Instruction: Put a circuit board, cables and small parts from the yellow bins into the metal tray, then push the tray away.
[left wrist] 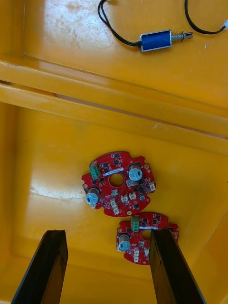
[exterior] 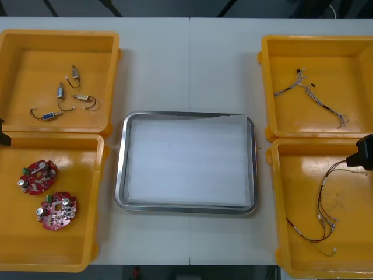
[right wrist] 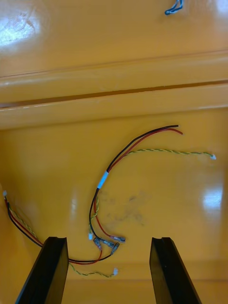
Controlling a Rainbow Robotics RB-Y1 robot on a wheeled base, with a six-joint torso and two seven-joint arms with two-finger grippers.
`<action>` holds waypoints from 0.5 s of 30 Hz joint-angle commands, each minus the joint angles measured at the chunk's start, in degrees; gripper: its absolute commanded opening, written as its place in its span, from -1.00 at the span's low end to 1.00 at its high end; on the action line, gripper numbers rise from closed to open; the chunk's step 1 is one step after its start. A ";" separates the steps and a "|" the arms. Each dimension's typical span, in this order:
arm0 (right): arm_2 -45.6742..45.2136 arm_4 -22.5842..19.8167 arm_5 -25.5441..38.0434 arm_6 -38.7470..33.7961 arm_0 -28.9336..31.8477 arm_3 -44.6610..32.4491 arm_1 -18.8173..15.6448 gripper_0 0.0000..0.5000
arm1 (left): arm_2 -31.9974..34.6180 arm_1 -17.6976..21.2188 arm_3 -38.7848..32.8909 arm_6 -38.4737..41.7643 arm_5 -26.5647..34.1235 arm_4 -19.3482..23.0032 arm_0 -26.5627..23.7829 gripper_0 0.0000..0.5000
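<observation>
At table point(exterior: 186, 58) centre: metal tray point(exterior: 120, 169), white inside. Near left yellow bin point(exterior: 87, 245) holds two round red circuit boards point(left wrist: 118, 183); our left gripper point(left wrist: 107, 232) hovers over them, fingers wide apart, gripping nothing. Near right yellow bin point(exterior: 291, 175) holds red and yellow cable point(right wrist: 102, 181); our right gripper point(right wrist: 108, 239) hovers above it, fingers likewise spread, empty. Far left yellow bin point(exterior: 35, 46): we count four small metal parts point(exterior: 60, 90).

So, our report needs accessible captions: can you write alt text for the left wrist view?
The open left gripper hovers over two round red circuit boards lying in a yellow bin. Beyond its wall, a small metal part lies in the next bin.
</observation>
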 commanded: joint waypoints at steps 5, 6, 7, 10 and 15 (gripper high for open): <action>0.59 -1.68 0.92 -17.35 0.77 -0.15 -1.72 1.00 | 1.23 2.64 -0.95 -0.01 -0.50 -0.54 0.86 1.00; 0.76 -1.77 0.84 -19.72 0.77 -0.15 -1.72 1.00 | 1.23 2.64 -0.95 -0.01 -0.50 -0.54 0.86 1.00; 1.03 -1.85 0.66 -21.92 0.77 -0.15 -1.63 1.00 | 1.23 2.64 -0.95 -0.01 -0.50 -0.54 0.86 1.00; 2.52 -1.42 -0.48 -26.84 0.77 -0.15 -1.72 1.00 | 1.23 2.64 -0.95 -0.01 -0.50 -0.54 0.86 1.00; 6.74 1.49 -3.65 -34.49 0.77 -0.15 -1.72 1.00 | 1.23 2.64 -0.95 -0.01 -0.50 -0.54 0.86 1.00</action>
